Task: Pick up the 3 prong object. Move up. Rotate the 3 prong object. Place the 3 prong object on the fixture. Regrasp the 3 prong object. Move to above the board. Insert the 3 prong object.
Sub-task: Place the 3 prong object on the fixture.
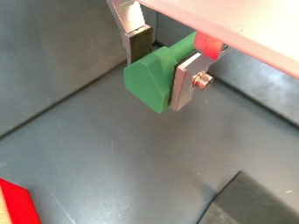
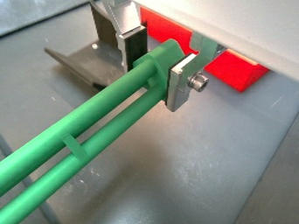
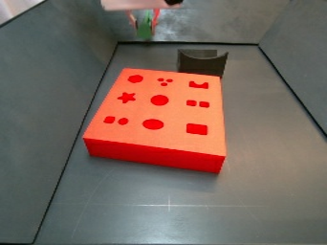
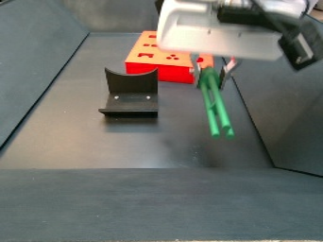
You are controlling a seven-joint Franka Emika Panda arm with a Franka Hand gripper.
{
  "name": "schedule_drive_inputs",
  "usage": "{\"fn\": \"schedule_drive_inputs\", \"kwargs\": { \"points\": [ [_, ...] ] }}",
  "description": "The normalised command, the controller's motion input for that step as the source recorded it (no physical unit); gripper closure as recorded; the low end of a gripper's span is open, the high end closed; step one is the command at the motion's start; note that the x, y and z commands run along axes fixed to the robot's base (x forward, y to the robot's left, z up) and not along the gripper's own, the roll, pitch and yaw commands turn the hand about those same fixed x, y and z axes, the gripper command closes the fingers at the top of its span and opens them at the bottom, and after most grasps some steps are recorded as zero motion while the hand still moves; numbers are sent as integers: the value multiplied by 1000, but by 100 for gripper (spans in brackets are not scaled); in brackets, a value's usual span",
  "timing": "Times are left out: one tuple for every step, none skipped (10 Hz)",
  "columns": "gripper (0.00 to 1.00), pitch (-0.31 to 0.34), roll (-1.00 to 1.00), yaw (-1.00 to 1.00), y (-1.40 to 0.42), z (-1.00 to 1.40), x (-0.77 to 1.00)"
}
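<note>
My gripper [image 1: 162,70] is shut on the green 3 prong object [image 1: 152,80], clamping its thick end between both silver fingers. In a wrist view its long green prongs [image 2: 82,140] run out away from the gripper [image 2: 158,66]. In a side view the gripper [image 4: 210,64] holds the object [image 4: 213,104] in the air with the prongs pointing toward the camera, to the right of the dark fixture [image 4: 128,93]. The red board [image 4: 158,52] lies behind it. In a side view the gripper [image 3: 147,19] is high at the back, beyond the board [image 3: 160,115] and left of the fixture [image 3: 202,60].
Grey walls enclose the dark floor [image 3: 166,206] on all sides. In a wrist view the fixture [image 2: 87,57] and part of the board [image 2: 237,72] lie below the gripper.
</note>
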Motion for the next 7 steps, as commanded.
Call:
{"fn": "schedule_drive_inputs", "kwargs": {
  "points": [
    [100,26,-46,12,-9,1000,-13],
    [100,24,-55,16,-11,1000,-17],
    [100,22,-66,16,-13,1000,-19],
    [100,25,-72,17,-13,929,-20],
    [100,27,-85,17,-11,715,-12],
    [100,33,-94,16,-8,553,-6],
    [100,41,-106,12,-5,336,4]
  ]
}}
